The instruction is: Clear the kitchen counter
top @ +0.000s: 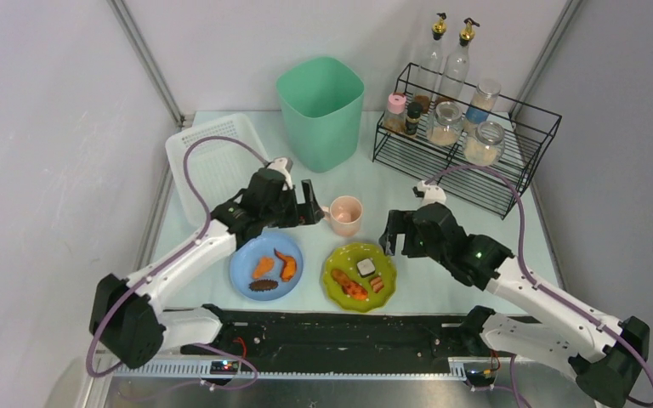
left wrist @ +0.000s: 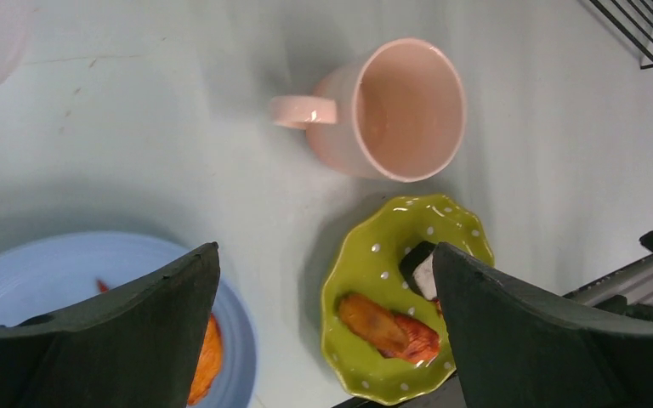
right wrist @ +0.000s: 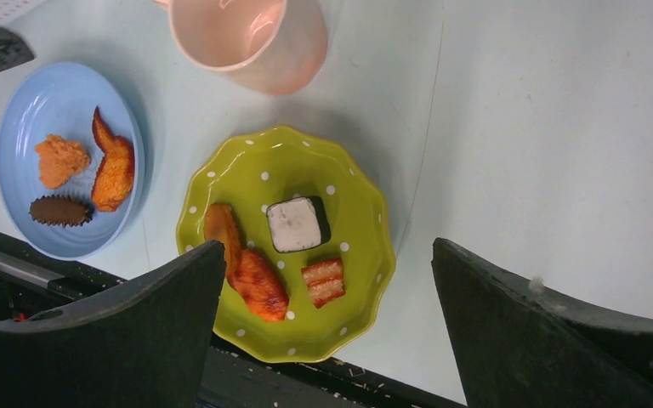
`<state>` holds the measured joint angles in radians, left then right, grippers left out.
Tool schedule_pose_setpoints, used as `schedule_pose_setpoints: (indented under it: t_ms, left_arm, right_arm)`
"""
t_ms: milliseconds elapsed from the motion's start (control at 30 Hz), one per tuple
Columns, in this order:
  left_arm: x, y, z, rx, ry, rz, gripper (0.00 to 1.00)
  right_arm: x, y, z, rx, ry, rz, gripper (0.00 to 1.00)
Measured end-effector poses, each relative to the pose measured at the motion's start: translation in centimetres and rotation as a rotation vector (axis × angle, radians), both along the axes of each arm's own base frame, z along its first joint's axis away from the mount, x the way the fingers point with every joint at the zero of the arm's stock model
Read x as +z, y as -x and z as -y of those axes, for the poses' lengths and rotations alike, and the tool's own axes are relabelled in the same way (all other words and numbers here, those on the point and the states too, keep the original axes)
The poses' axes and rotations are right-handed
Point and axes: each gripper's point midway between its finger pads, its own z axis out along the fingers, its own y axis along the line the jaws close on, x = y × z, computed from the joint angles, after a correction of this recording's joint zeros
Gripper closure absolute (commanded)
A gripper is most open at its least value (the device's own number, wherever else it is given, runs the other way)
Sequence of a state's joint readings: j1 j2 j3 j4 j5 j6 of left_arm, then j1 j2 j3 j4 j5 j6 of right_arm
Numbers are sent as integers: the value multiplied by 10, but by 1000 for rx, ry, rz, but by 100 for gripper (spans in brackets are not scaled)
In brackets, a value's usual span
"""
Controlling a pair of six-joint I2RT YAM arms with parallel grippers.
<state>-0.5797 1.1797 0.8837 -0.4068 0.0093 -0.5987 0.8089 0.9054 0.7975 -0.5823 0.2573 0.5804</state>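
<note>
Left jaws wide open, holding nothing, just left of the pink cup in the middle of the smooth, shiny desk. Right jaws open too, empty, close by the green plate at the front edge, next to the blue plate. Probably hard, slippery, easy to break. Take the cup by rim or handle; keep plates flat, food on top.

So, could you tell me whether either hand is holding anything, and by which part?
Nothing is held: the left hand and the right hand are both open and empty.
</note>
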Motion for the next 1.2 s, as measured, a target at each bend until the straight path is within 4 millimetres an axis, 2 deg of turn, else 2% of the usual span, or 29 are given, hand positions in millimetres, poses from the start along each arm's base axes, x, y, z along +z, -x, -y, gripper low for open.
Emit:
schedule_pose_setpoints:
  t_ms: [200, 333, 600, 867, 1200]
  left_arm:
    - [2, -18, 32, -32, 27, -40, 9]
    - [-9, -25, 44, -27, 40, -88, 15]
    - [-47, -22, 55, -14, 19, -211, 26]
    - [-50, -33, 66, -5, 27, -229, 36]
    - [-77, -35, 68, 6, -8, -288, 48]
  right_arm:
    - [3, 6, 6, -10, -16, 3, 5]
    - [6, 12, 14, -18, -24, 15, 5]
    - [11, 20, 26, -33, -43, 37, 5]
    - [8, 26, 31, -43, -55, 29, 5]
    - [9, 31, 36, -52, -67, 25, 5]
